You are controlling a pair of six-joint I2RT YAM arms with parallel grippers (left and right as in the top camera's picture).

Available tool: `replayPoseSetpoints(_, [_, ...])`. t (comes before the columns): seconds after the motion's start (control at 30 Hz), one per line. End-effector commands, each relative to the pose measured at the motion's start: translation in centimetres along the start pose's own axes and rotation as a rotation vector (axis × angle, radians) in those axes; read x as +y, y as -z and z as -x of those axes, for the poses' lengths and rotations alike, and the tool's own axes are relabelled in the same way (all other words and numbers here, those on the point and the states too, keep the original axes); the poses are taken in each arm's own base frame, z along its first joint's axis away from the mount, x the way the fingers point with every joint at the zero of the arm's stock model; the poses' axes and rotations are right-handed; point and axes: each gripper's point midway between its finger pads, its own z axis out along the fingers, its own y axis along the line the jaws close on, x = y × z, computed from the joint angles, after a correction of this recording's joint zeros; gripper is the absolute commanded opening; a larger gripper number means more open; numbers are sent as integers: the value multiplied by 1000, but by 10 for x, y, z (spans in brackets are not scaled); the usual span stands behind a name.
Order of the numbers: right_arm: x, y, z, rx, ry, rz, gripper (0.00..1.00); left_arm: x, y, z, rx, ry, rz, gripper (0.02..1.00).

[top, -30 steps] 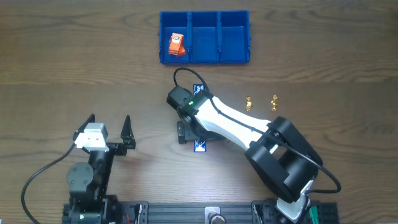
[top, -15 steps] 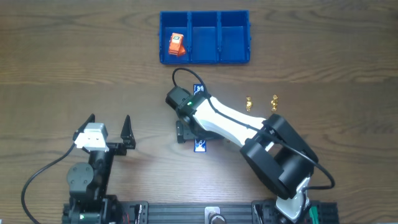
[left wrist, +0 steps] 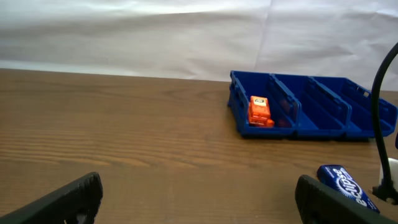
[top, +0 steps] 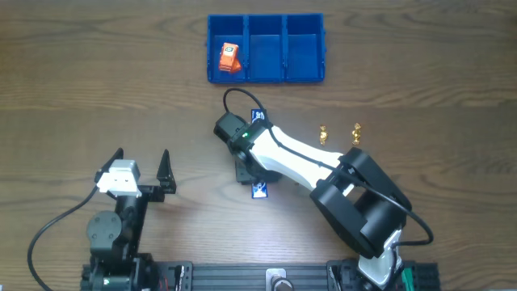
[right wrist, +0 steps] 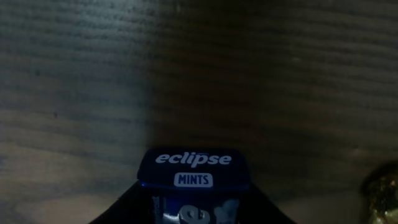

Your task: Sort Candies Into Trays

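A blue tray (top: 266, 74) with three compartments stands at the far middle of the table, an orange candy (top: 229, 56) in its left compartment. My right gripper (top: 247, 175) is low over the table centre, shut on a blue mint pack (top: 260, 190) that still touches the wood. The same mint pack (right wrist: 194, 177) sits between the gripper's fingers in the right wrist view. A second blue pack (top: 258, 115) lies just beyond the arm. Two gold candies (top: 323, 133) (top: 356, 131) lie to the right. My left gripper (top: 142, 163) stands open at the near left, holding nothing.
The left wrist view shows the tray (left wrist: 311, 127), the orange candy (left wrist: 259, 111) and a blue pack (left wrist: 345, 186) beside the right arm's black cable (left wrist: 380, 106). A gold candy (right wrist: 382, 194) lies close beside the right gripper.
The right gripper's dark fingers shifted slightly to the right and drew in on the mint pack. The left arm has not moved.
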Motion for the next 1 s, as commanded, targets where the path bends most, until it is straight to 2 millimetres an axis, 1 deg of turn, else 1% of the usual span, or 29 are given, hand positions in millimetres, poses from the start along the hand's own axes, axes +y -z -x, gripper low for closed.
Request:
replayPoseSetpoints(0.03, [-8,-10,-2,9,-17,-43,343,0,-1,-16,49,-6,-8,998])
replayPoseSetpoints(0.13, [-7,-3,1,-12,-17,-38,323,0,-1,-16,49,-6,-8,998])
replayPoseSetpoints(0.2, [-8,14,12,-63,-25,-34,303,0,-1,-16,49,-6,-8,998])
replayPoseSetpoints(0.23, [-11,26,19,-97,-27,-40,303,0,-1,-16,49,-6,-8,998])
replayPoseSetpoints(0.27, [-13,45,29,-144,-21,-46,303,0,-1,-16,49,-6,-8,998])
replayPoseSetpoints(0.3, [-15,58,35,-171,-24,-51,303,0,-1,-16,49,-6,-8,998])
replayPoseSetpoints(0.37, [-23,108,62,-270,-26,-69,303,0,-1,-16,49,-6,-8,998])
replayPoseSetpoints(0.47, [-32,165,97,-377,-21,-76,303,0,-1,-16,49,-6,-8,998])
replayPoseSetpoints(0.5, [-35,187,112,-428,-13,-65,303,0,-1,-16,49,-6,-8,996])
replayPoseSetpoints(0.6, [-43,229,145,-547,-33,-43,303,0,-1,-16,49,-6,-8,998])
replayPoseSetpoints(0.67, [-52,249,166,-616,-68,-45,303,0,-1,-16,49,-6,-8,998])
replayPoseSetpoints(0.73, [-56,261,186,-679,-65,-50,303,0,-1,-16,49,-6,-8,996])
replayPoseSetpoints(0.8, [-56,265,207,-742,-66,-58,303,0,-1,-16,49,-6,-8,996])
replayPoseSetpoints(0.83, [-53,263,222,-777,-56,-55,303,0,-1,-16,49,-6,-8,998])
replayPoseSetpoints(0.9, [-49,255,242,-812,-36,-62,303,0,-1,-16,49,-6,-8,996])
replayPoseSetpoints(1.0, [-51,235,270,-849,-37,-100,301,0,-1,-16,49,-6,-8,998])
